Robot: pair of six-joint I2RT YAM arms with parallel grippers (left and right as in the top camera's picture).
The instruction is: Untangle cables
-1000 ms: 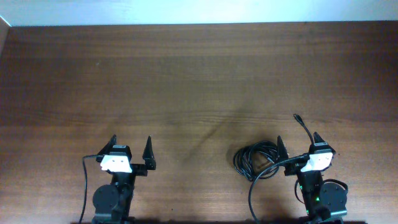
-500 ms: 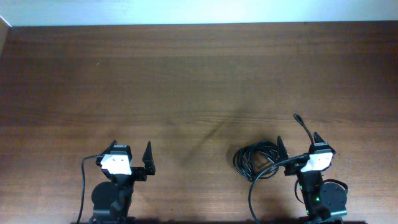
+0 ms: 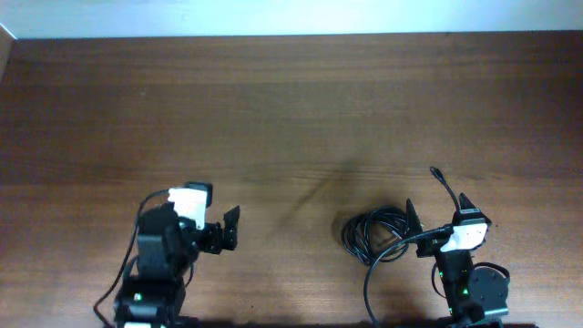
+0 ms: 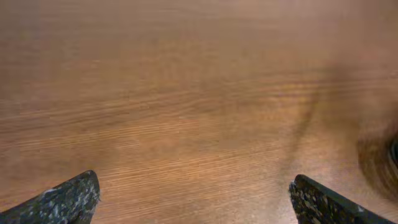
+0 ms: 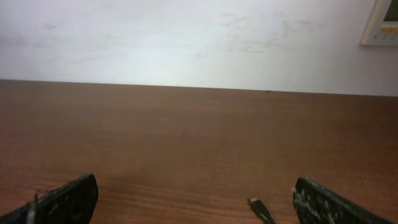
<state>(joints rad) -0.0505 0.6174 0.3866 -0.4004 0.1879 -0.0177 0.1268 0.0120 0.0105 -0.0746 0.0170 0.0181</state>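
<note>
Untangling has not begun, as we judge it: nothing is separated and neither arm holds anything. At the left, the left gripper (image 4: 194, 186) sits at seven o'clock on the table (image 3: 273, 109), turned toward about two o'clock. Its jaws are spread wide and empty, and the wrist view shows only bare wood between its fingers.

Well apart from it, at five o'clock, the cables (image 3: 373, 235) lie coiled in one tight bundle. We cannot tell how many strands there are or where they cross. One loose tail with a plug end (image 3: 435, 171) runs out toward twelve o'clock. It lies between the fingers of the right gripper (image 3: 436, 208), which stands just beside the bundle at its three o'clock, also wide open and empty.

All the work is left: choosing a strand and drawing the loops apart. The right arm's thick cord (image 3: 367, 284) sweeps past the bundle's six o'clock edge, where it could be mistaken for a cable or snagged.
</note>
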